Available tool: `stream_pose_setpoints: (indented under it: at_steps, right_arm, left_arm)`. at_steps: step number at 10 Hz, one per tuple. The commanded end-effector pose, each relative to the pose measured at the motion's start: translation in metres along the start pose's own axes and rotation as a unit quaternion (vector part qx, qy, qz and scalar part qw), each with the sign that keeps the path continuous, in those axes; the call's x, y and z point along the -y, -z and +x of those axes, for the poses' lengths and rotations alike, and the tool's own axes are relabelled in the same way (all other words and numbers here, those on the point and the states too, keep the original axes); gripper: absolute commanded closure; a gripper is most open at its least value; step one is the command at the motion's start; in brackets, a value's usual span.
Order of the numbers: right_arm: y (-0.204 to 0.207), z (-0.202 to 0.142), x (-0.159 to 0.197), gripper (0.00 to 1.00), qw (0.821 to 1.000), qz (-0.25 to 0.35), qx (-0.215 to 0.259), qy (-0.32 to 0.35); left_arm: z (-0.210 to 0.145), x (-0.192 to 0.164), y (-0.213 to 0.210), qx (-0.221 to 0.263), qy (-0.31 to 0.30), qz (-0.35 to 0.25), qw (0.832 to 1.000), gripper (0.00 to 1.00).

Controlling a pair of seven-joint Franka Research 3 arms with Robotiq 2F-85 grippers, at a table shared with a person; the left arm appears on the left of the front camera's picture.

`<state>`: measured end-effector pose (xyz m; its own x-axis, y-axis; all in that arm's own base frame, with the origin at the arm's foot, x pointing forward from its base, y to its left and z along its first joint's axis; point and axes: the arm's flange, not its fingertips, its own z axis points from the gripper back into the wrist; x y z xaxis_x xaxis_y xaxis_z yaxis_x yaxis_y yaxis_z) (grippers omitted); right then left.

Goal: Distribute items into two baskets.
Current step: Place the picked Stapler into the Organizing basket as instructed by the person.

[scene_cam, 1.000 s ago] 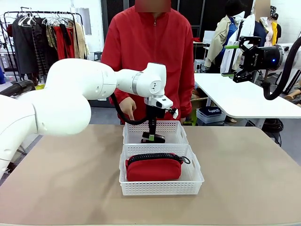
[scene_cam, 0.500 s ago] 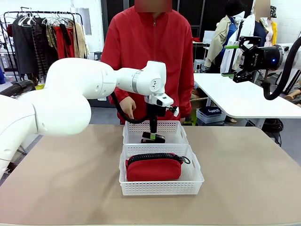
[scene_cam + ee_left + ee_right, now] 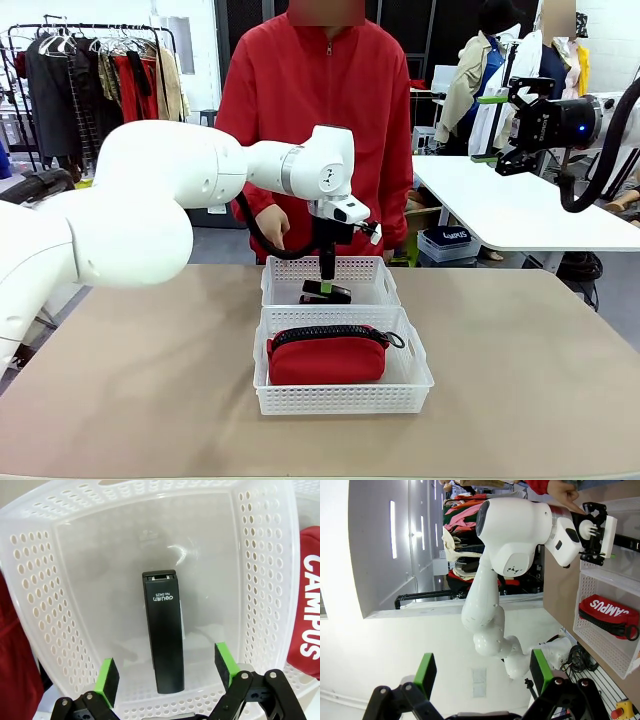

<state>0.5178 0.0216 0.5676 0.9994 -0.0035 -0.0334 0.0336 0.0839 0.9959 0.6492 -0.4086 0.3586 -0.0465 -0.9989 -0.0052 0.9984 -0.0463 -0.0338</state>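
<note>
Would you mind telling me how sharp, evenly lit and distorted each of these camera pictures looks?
Front view: sharp and evenly lit, with the red pouch crisp. Left wrist view: the small basket has walls bowed by the wide lens, a soft sheen on its floor, and the stapler has readable print. Right wrist view: rolled sideways, the pale wall glares, and the right gripper stays sharp.

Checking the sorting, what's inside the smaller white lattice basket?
A black stapler lies flat in the smaller white lattice basket, between the open left gripper pads. Near corners are hidden.
</note>
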Motion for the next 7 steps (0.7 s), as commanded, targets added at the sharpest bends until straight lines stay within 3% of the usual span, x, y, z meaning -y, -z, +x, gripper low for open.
stream_pose_setpoints:
  at_steps: [1, 7]
  right_arm:
    - [0.0001, -0.0004, -0.0021, 0.00, 1.000, 0.001, 0.004, -0.003]
    - [0.0001, -0.0004, -0.0021, 0.00, 1.000, 0.001, 0.004, -0.003]
  left_arm:
    - [-0.0010, 0.0002, -0.0002, 0.000, 0.001, -0.003, 1.000, 0.00]
    - [-0.0010, 0.0002, -0.0002, 0.000, 0.001, -0.003, 1.000, 0.00]
